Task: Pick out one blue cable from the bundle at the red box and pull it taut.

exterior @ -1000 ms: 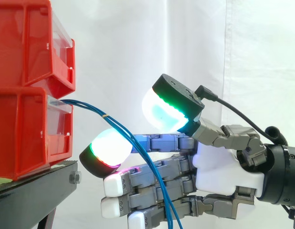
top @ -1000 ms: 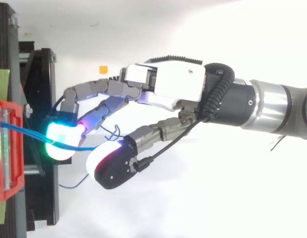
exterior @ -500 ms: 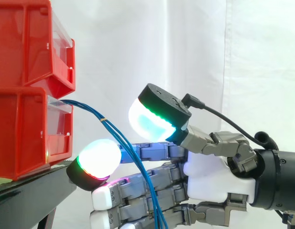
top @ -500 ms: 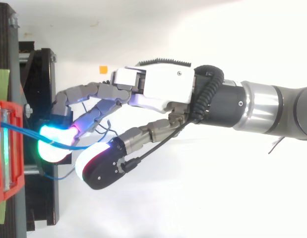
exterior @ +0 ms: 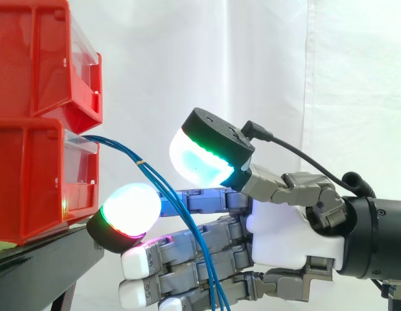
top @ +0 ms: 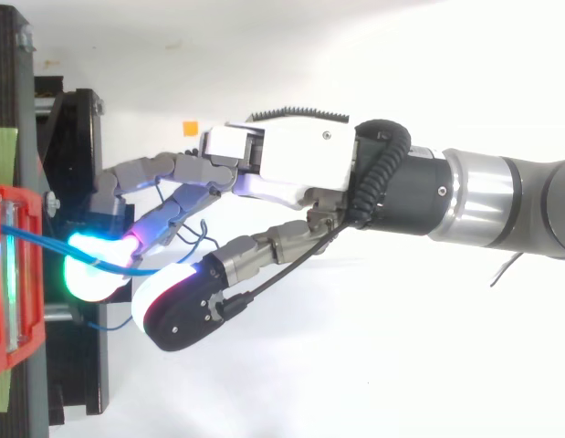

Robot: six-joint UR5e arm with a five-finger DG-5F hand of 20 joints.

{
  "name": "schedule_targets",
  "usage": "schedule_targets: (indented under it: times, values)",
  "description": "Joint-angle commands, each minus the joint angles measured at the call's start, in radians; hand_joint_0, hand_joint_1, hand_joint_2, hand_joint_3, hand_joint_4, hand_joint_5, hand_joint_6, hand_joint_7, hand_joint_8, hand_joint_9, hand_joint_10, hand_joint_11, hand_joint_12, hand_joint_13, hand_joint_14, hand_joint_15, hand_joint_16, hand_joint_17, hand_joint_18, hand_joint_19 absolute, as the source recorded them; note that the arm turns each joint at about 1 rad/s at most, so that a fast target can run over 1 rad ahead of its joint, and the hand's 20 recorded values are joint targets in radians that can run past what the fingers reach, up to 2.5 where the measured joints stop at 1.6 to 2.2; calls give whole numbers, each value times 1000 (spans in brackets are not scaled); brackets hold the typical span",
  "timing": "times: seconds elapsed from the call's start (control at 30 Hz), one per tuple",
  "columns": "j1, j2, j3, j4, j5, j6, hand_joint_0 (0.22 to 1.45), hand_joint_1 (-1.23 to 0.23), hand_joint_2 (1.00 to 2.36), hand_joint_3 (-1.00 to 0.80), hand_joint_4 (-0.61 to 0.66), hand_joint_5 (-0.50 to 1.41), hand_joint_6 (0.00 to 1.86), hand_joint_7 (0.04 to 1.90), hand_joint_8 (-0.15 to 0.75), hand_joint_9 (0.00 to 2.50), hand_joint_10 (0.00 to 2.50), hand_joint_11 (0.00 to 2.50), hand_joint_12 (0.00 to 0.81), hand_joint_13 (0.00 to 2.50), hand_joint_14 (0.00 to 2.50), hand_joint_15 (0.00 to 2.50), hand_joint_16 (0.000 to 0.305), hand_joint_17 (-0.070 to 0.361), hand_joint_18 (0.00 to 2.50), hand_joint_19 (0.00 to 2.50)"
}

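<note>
Several thin blue cables (exterior: 148,170) leave the lower red box (exterior: 32,181) over the top of its clear front and slope down to the right, crossing in front of my hand's fingers. My hand (exterior: 291,240) reaches in from the right with fingers stretched toward the box. One glowing fingertip (exterior: 126,212) lies just below the cables near the stand, and the thumb pad (exterior: 200,159) hovers above them without closing. From above, the hand (top: 300,164) spreads around a blue cable (top: 45,243) that runs from the box onto the glowing fingertip (top: 92,272).
A second red box (exterior: 38,58) is stacked on the lower one. Both rest on a black stand (exterior: 51,259) whose edge lies directly under the fingertips. A white curtain hangs behind. A small orange marker (top: 189,128) lies on the white floor.
My hand has moved left toward the red box, bringing the fingertip under the cables closer to the stand. The thumb pad has followed, coming nearer the cables.
</note>
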Motion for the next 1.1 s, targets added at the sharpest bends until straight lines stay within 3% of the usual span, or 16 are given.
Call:
schedule_targets:
  times: [0.0,0.33,0.57,0.77,1.07]
  values:
    - [-1,0,12,-6,-2,0,582,-601,1009,-413,80,-88,500,1170,261,795,15,393,283,694,12,338,41,91,628,587]
    - [-4,0,18,-25,-8,12,599,-608,1014,-353,37,-92,538,1151,260,792,15,402,282,696,12,337,40,90,631,603]
    - [-9,0,39,-40,-21,12,595,-632,1014,-350,23,-124,702,827,260,779,15,418,284,700,13,357,41,91,637,605]
    - [-12,0,49,-58,-28,12,580,-645,1010,-398,36,-143,815,663,264,791,16,432,289,713,13,368,41,93,648,594]
    - [-10,0,49,-58,-26,12,547,-672,1000,-492,50,-123,873,640,280,902,18,483,293,786,14,375,43,96,717,596]
